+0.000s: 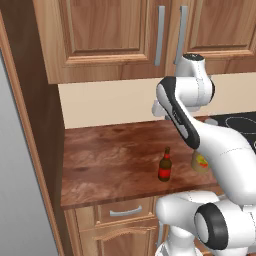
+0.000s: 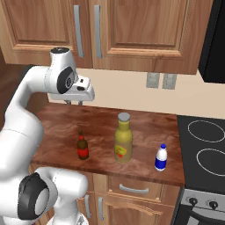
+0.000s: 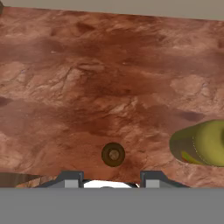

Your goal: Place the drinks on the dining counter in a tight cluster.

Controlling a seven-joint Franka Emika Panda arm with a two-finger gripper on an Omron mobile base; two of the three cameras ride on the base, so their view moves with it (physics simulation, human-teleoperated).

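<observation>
Three bottles stand upright on the wooden tabletop (image 2: 57,127) below the upper cabinets (image 2: 132,30), none of them on the dining counter. The brown bottle (image 2: 82,146) stands near the front edge, about midway along the tabletop. The olive bottle (image 2: 123,137) stands to its right, in the right half of the tabletop and apart from it. The white bottle (image 2: 161,157) is further right, near the front right corner, close to the edge where the stove (image 2: 204,145) begins. The three form a loose row, each apart from the next with bare wood between.

The pincer (image 2: 73,103) hangs above the front middle part of the tabletop, away from the beige wall (image 2: 127,90), pointing down and well above the wood. It holds nothing. In the hand view its two fingertips (image 3: 70,178) stand apart at the bottom edge, with the brown bottle's cap (image 3: 113,154) seen from above just past them and roughly between them, lower down and untouched. The olive bottle's shoulder and label show at the right of that view.

In the left base view the arm's white links cross in front of the olive bottle, hiding most of it; the brown bottle stands clear to their left. A dark wood side panel (image 1: 30,125) closes off the tabletop's left end. Two wall outlets (image 2: 161,81) sit on the wall behind the right half. Drawers (image 1: 125,211) with grey handles run beneath the front edge.
</observation>
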